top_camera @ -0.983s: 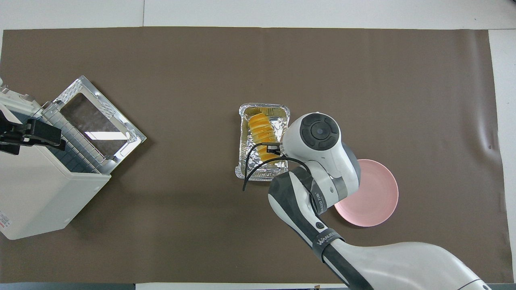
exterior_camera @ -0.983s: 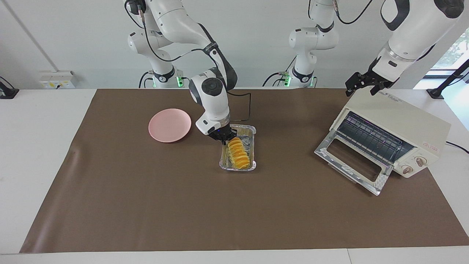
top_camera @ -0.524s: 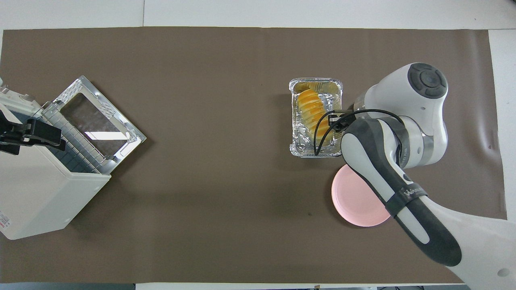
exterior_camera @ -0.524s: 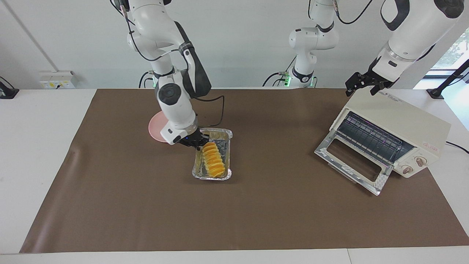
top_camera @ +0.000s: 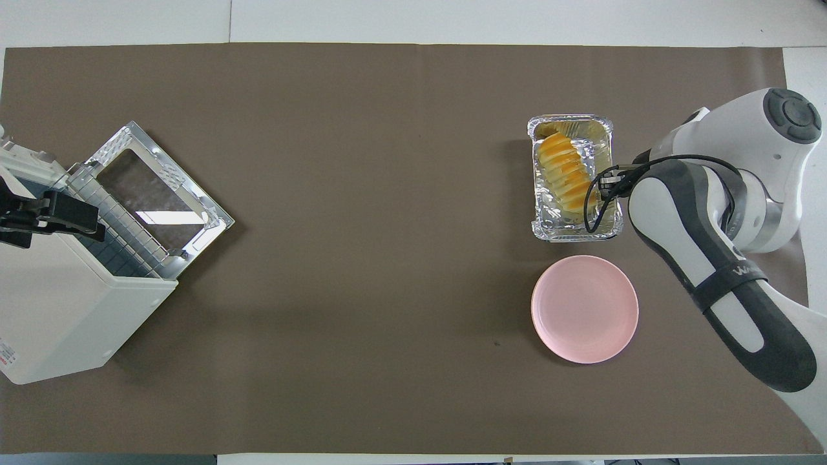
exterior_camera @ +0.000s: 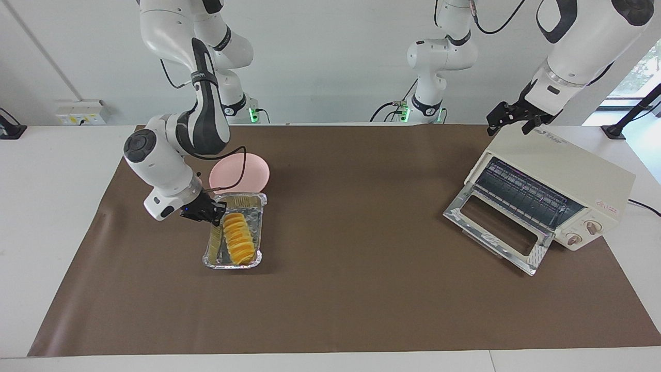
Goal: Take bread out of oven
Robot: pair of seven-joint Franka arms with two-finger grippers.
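Observation:
The golden-yellow ridged bread (exterior_camera: pixel 238 238) (top_camera: pixel 565 174) lies in a silver foil tray (exterior_camera: pixel 257 227) (top_camera: pixel 572 232) held a little above the brown mat, just farther from the robots than the pink plate. My right gripper (exterior_camera: pixel 214 212) (top_camera: pixel 607 184) is shut on the tray's long rim at the side toward the right arm's end. The cream oven (exterior_camera: pixel 563 170) (top_camera: pixel 58 303) stands at the left arm's end with its glass door (exterior_camera: pixel 496 227) (top_camera: pixel 155 187) folded down and its rack bare. My left gripper (exterior_camera: pixel 511 121) (top_camera: pixel 52 216) hangs open over the oven's top.
A pink plate (exterior_camera: pixel 248 173) (top_camera: pixel 585 309) lies empty between the tray and the robots. The brown mat (exterior_camera: pixel 361 299) covers the table. The oven's power cord runs off at the left arm's end.
My right gripper has carried the foil tray with the bread from the middle of the mat toward the right arm's end, to level with the pink plate. The left arm has not moved.

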